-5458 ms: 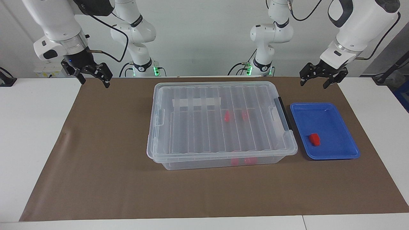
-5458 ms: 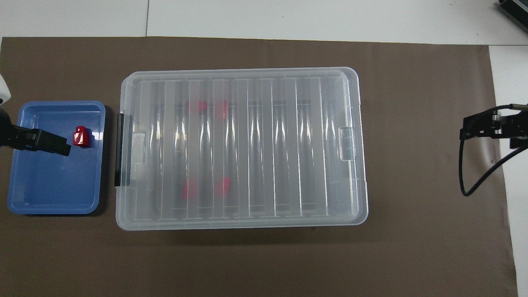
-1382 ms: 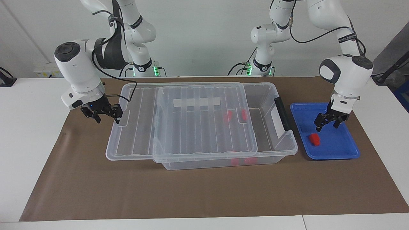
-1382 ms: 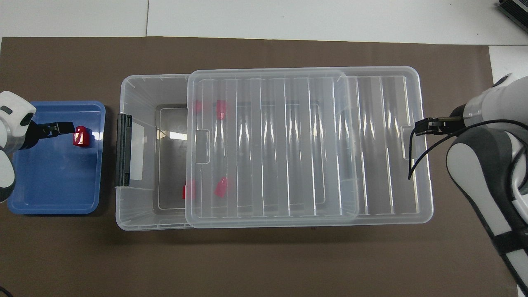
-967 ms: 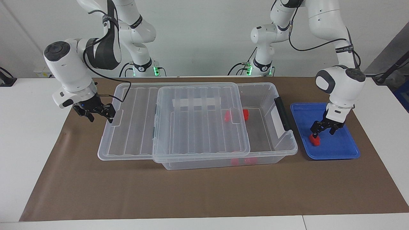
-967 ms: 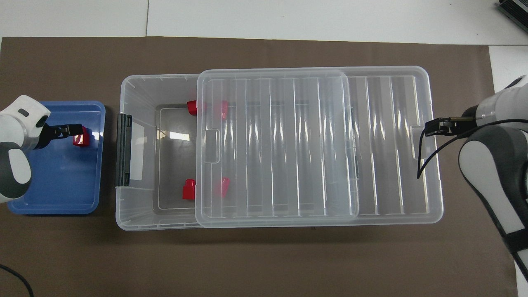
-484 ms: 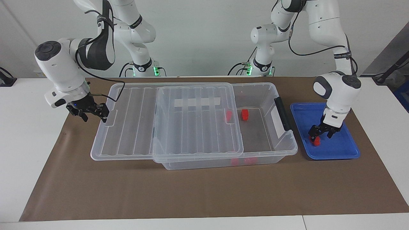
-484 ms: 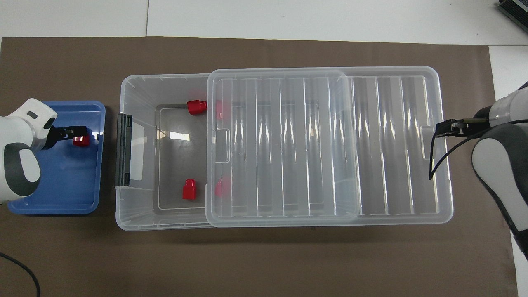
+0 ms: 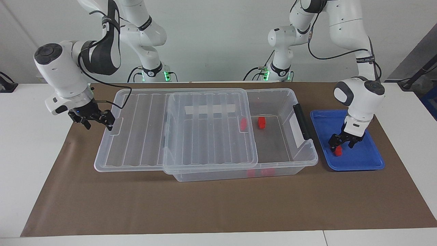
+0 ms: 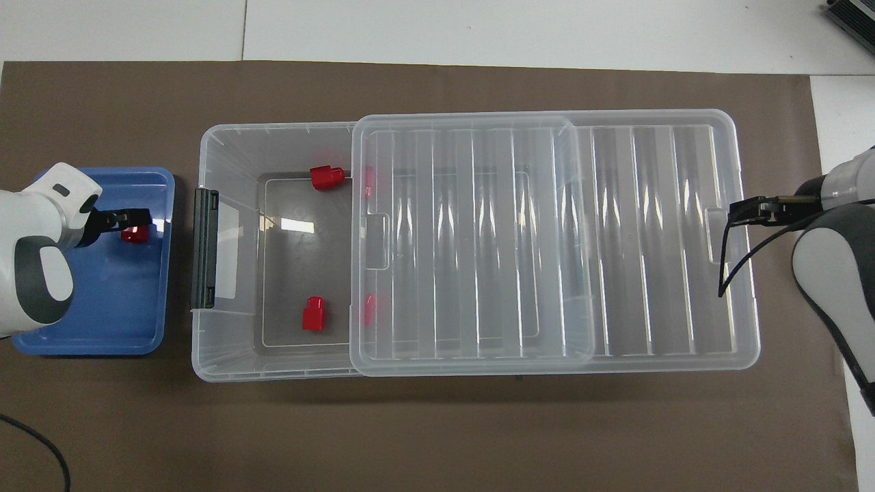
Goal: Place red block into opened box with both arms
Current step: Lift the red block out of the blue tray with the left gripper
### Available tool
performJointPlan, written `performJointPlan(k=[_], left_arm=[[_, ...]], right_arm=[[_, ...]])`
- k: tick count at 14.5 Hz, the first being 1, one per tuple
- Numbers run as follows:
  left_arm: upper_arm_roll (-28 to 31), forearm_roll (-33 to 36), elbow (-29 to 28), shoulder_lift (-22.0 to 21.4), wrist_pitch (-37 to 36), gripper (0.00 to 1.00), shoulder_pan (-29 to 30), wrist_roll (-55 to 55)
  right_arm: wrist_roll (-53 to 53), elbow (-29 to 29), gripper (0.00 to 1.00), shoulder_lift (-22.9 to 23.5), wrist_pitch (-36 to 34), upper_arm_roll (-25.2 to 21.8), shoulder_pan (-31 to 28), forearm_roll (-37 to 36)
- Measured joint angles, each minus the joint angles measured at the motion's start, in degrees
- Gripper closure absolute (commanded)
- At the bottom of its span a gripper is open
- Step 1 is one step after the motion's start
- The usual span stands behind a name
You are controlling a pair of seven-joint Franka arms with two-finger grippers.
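The red block [image 9: 338,151] [image 10: 135,234] lies in the blue tray [image 9: 358,160] [image 10: 89,321] at the left arm's end of the table. My left gripper [image 9: 341,145] [image 10: 137,220] hangs open just above it, one finger on each side. The clear box [image 9: 283,169] [image 10: 225,355] stands mid-table with its end by the tray uncovered. Its ribbed lid [image 9: 136,136] [image 10: 615,239] is slid toward the right arm's end and overhangs the box there. My right gripper [image 9: 98,125] [image 10: 735,213] is at the lid's end tab, fingers apart.
Several red blocks lie in the box: two in its uncovered part [image 10: 325,177] [image 10: 314,313], others under the lid. A black handle [image 9: 302,121] is on the box end beside the tray. Brown paper covers the table.
The lid has slid farther toward the right arm's end, along with the right gripper, uncovering more of the box. The left gripper has sunk lower onto the red block.
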Motion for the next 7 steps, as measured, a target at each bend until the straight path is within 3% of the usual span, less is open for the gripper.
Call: performJointPlan(k=[2,3,4,6,7], left_arm=[[0.0,0.0,-0.2,0.0,0.0,0.05,0.0,0.0],[-0.1,0.0,-0.5,0.0,0.1,0.16,0.0,0.0],[-0.1,0.0,-0.9,0.0,0.1,0.3,0.0,0.0],[-0.2,0.0,-1.1,0.0,0.1,0.77,-0.1,0.0],[-0.3,0.0,-1.1,0.0,0.1,0.95,-0.1,0.0]], right_arm=[[0.0,0.3,0.03,-0.5,-0.1,0.3,0.3,0.0],[0.0,0.5,0.03,-1.0,-0.7,0.3,0.8,0.0],[0.8,0.8,0.02,-1.6,-2.0,0.4,1.6,0.0],[3.2,1.2,0.01,-3.1,-4.1,0.4,3.1,0.0],[3.8,1.3,0.01,-3.9,-4.9,0.5,3.7,0.0]])
